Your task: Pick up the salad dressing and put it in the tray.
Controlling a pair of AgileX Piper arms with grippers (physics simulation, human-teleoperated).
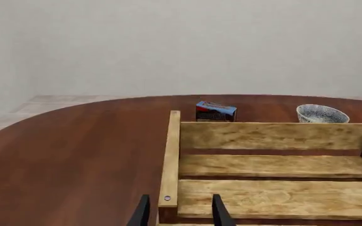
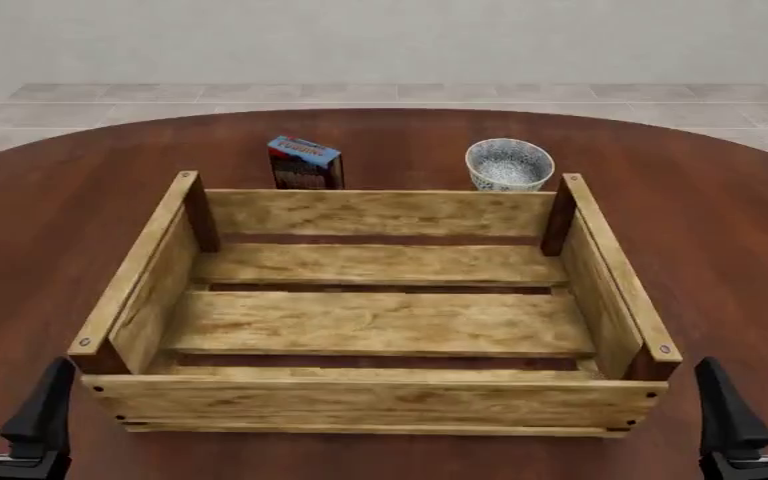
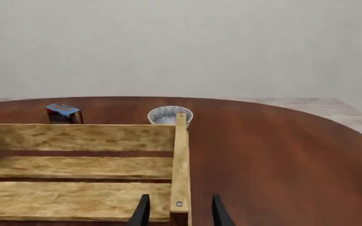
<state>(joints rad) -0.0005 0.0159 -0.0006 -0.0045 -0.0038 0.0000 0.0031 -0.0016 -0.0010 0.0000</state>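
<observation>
The salad dressing shows in none of the three views. The tray point(image 2: 384, 212) is a big light-wood slatted crate with dark corner posts at the table's middle, and nothing lies on its slats. My left gripper point(image 2: 4, 408) hangs open off the tray's near left corner, its dark fingers point(image 1: 142, 213) either side of the tray's left wall point(image 1: 170, 155). My right gripper point(image 2: 763, 405) is open off the near right corner, with fingers point(image 3: 218, 213) either side of the right wall point(image 3: 181, 155). Neither holds anything.
Behind the tray's far wall stand a blue-and-red box point(image 2: 305, 163) on the left and a white patterned bowl point(image 2: 508, 164) on the right. Both also appear in the wrist views, box point(image 1: 216, 111) and bowl point(image 3: 166, 115). The round dark-wood table point(image 2: 704, 230) surrounds the tray.
</observation>
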